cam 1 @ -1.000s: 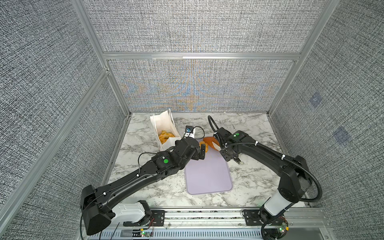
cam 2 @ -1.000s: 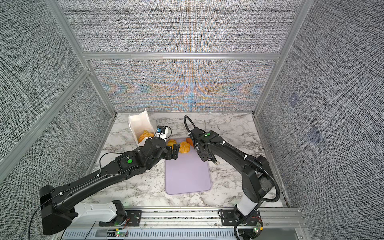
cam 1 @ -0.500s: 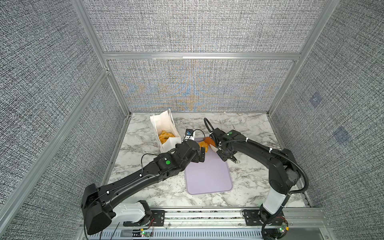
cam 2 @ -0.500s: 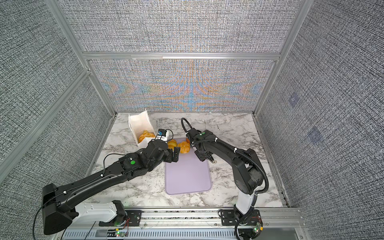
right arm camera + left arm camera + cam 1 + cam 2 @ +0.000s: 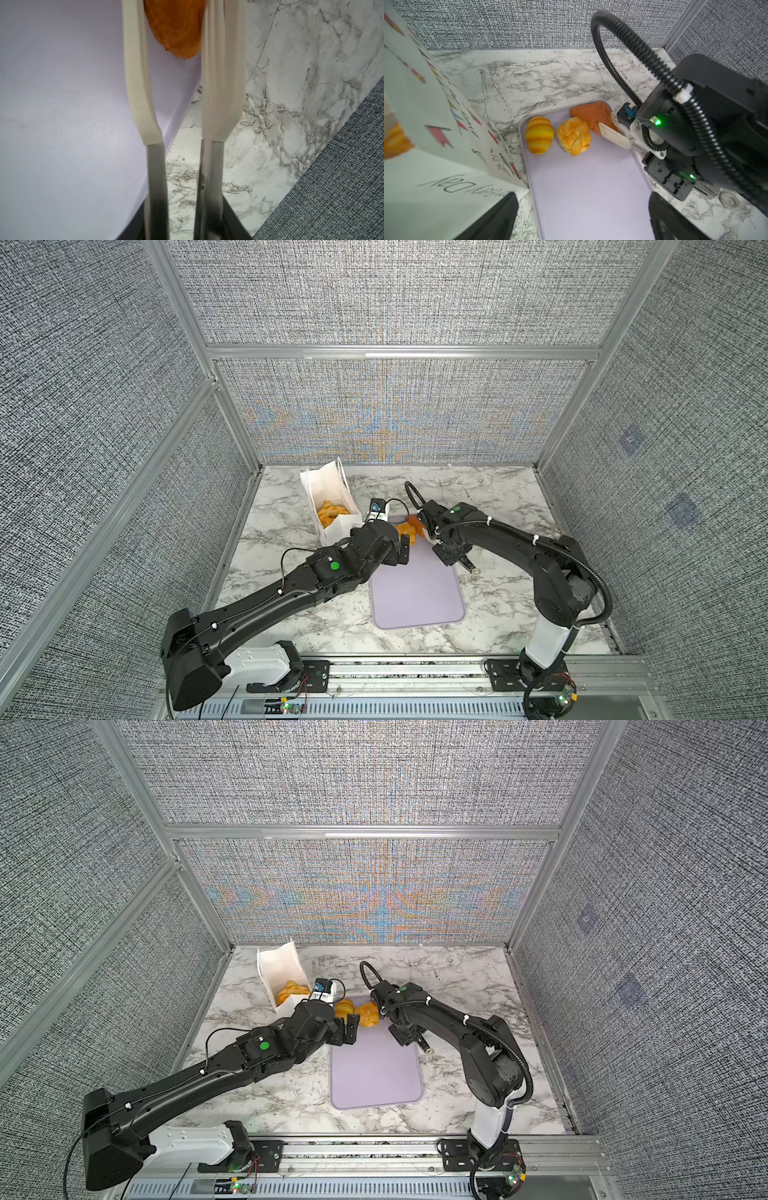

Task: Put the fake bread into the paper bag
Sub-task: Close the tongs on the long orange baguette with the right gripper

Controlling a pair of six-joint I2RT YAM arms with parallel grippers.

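Marble tabletop (image 5: 498,497), both top views: white paper bag (image 5: 324,485), golden pastries (image 5: 330,512) inside, at lilac tray's (image 5: 415,597) eleven o'clock. Left wrist: left gripper (image 5: 583,218) agape; striped croissant (image 5: 538,135), round bun (image 5: 574,136) on tray. Right wrist: right gripper (image 5: 173,6) flanks reddish-orange wedge (image 5: 172,41); clamped? Cannot tell.

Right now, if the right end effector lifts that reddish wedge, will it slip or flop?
The wedge looks matte and spongy, so probably grippy and light. The right end effector flanks its tapered end, so it may pivot or droop.
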